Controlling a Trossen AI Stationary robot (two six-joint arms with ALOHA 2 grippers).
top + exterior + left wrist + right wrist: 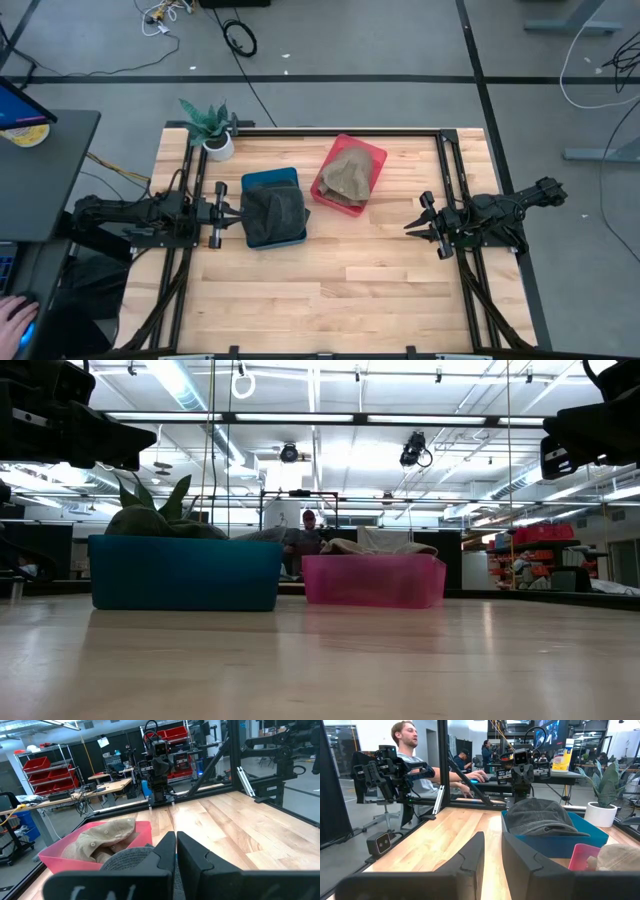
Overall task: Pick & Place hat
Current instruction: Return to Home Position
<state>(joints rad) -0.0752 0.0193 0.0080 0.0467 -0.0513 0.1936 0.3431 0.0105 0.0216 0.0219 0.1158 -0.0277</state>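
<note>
A black cap fills the blue bin (270,178). We see the left end effector (238,213) closed, the right end effector (412,225) slightly parted.

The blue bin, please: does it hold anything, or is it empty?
Not empty: a dark cap fills the blue bin, its crown rising above the rim in the right wrist view.

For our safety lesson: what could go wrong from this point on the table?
1. The black fabric cap rises above the rim of the blue plastic bin; it might slide out.
2. The left pincer sits right at that bin's wall, so pulling away could nudge it.
The right pincer waits apart.
</note>
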